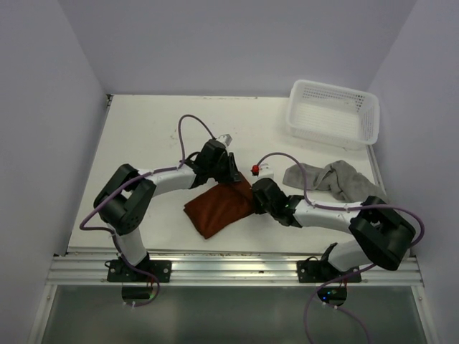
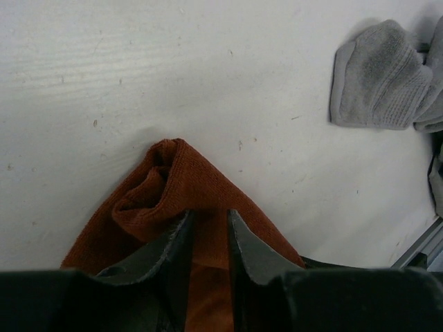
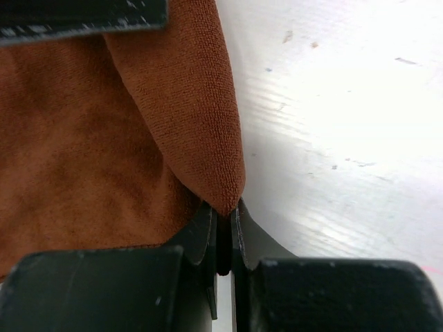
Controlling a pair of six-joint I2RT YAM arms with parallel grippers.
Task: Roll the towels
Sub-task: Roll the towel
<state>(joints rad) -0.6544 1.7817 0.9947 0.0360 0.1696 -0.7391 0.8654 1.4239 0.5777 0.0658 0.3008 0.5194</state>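
The rust-brown towel [image 1: 215, 209] lies flat near the table's front centre. My left gripper [image 1: 233, 178] is at its far corner and my right gripper [image 1: 252, 199] at its right corner. In the left wrist view the left gripper [image 2: 210, 216] stands narrow, with cloth filling the gap between the jaws. Just ahead of them the rust-brown towel [image 2: 166, 187] is curled into a small fold. In the right wrist view the right gripper [image 3: 225, 207] is shut on a folded edge of the rust-brown towel [image 3: 97, 159]. The grey towel [image 1: 326, 180] [image 2: 381, 76] lies crumpled to the right.
A white mesh basket [image 1: 337, 91] stands at the far right corner. The small white and red piece is the camera mount and cable end on my right gripper. A metal rail [image 1: 237, 265] runs along the near edge, and walls close both sides.
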